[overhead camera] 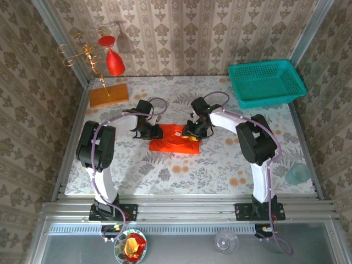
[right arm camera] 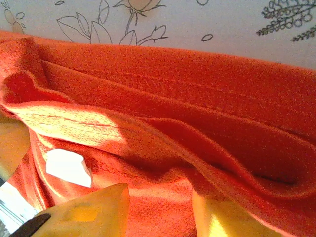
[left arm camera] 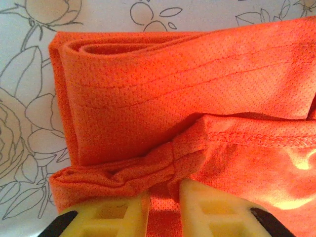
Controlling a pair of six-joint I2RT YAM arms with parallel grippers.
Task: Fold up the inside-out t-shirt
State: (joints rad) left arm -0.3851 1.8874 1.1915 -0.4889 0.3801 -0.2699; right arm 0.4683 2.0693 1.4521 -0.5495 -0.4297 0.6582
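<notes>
The inside-out t-shirt (overhead camera: pixel 175 138) lies folded small at the middle of the table (overhead camera: pixel 181 170). The left gripper (left arm camera: pixel 163 197) is part open at a fold of it. The right gripper (right arm camera: pixel 158 212) has its jaws apart around cloth, grip unclear. The table is floral-patterned, with a teal basket (overhead camera: pixel 265 82) at its far right corner and damask-papered walls (overhead camera: pixel 187 33) around it.

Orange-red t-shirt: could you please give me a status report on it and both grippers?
Left gripper part open at edge of folded orange-red mesh t-shirt. Right gripper astride cloth, grip unclear. Teal plastic basket well clear.
</notes>
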